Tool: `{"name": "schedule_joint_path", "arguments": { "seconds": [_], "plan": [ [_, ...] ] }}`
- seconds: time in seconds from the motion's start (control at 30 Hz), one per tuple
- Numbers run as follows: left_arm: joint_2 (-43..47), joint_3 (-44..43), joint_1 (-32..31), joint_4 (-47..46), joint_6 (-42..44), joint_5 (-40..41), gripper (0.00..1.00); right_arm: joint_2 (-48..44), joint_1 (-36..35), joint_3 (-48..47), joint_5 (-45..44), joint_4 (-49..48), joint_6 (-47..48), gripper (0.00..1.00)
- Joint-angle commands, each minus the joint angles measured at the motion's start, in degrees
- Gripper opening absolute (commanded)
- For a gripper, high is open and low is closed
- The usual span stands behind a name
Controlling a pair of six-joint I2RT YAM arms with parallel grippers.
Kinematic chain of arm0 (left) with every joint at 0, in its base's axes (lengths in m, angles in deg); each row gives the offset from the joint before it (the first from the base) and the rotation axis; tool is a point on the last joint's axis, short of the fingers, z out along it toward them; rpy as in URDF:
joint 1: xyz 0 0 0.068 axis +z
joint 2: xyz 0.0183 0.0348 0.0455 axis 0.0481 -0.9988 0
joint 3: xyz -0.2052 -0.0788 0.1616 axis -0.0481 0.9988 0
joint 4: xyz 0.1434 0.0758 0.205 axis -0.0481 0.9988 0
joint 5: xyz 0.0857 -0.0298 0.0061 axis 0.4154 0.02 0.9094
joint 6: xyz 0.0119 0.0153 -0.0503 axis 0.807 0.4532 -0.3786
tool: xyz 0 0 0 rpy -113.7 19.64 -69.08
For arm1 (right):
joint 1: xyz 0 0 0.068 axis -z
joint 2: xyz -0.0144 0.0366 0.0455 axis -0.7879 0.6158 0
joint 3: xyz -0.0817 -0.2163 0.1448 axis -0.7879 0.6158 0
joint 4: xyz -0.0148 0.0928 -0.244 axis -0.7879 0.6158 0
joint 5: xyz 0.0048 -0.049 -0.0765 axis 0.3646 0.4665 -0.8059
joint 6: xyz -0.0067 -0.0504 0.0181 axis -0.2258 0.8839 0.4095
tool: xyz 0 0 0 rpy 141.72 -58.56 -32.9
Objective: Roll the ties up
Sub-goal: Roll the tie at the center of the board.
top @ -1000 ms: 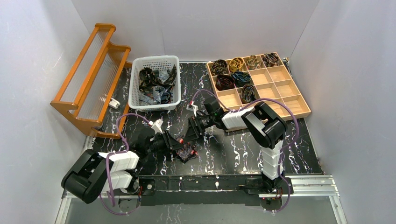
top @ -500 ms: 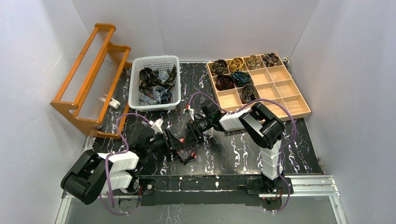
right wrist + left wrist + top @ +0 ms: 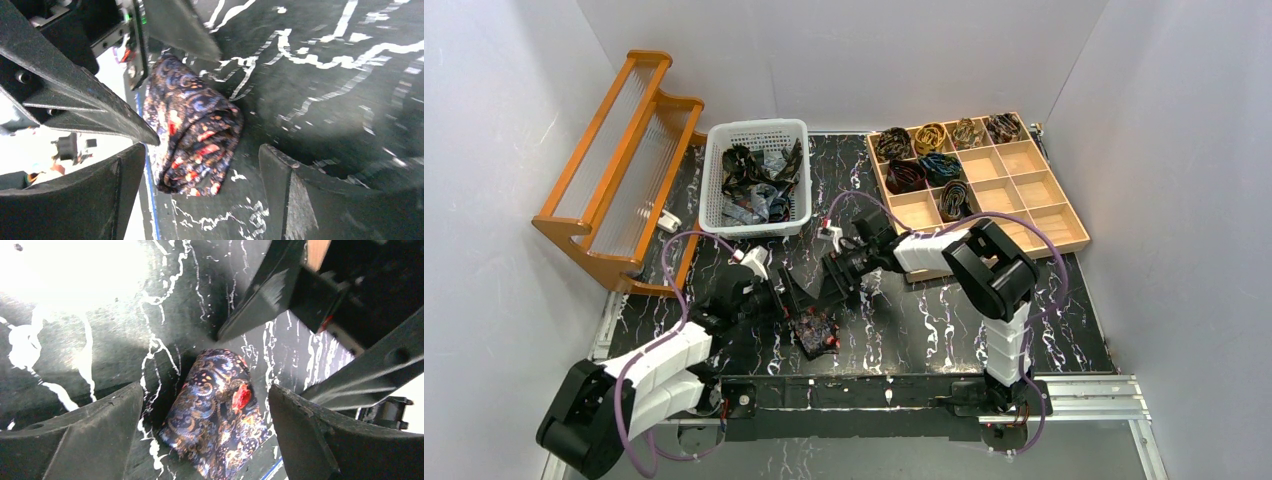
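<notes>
A rolled tie (image 3: 816, 334), dark with gold paisley and red dots, lies on the black marbled table near its front edge. In the left wrist view the roll (image 3: 215, 415) sits between the wide-apart fingers of my left gripper (image 3: 205, 437) and touches neither. My left gripper (image 3: 792, 302) is open just left of the roll. My right gripper (image 3: 834, 287) hovers open just behind it. The right wrist view has the roll (image 3: 192, 135) ahead of the open right gripper (image 3: 200, 197), with the left gripper's fingers (image 3: 180, 30) crossing above.
A white basket (image 3: 754, 128) of loose ties (image 3: 754, 182) stands at the back left. The wooden compartment tray (image 3: 1024, 160) at the back right holds several rolled ties (image 3: 924, 165). An orange wooden rack (image 3: 619, 170) stands along the left side.
My left gripper has opened and let go of the rolled tie, which now lies on the table. The left arm has shifted slightly. The right gripper shifted slightly left.
</notes>
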Motion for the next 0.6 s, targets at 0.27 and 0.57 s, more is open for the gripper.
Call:
{"name": "schedule_joint_path", "arguments": {
  "seconds": [0.27,0.57],
  "plan": [
    [1.0,-11.2,0.5,20.8,13.1,6.1,0.98,-21.5,1.5,19.9,-21.6,-5.3,-24.6,0.9],
    [-6.3,-13.1,0.7,15.4,14.5,0.1,0.98,-29.5,-10.4,28.2,-34.4,-8.4,-43.7,0.95]
  ]
}}
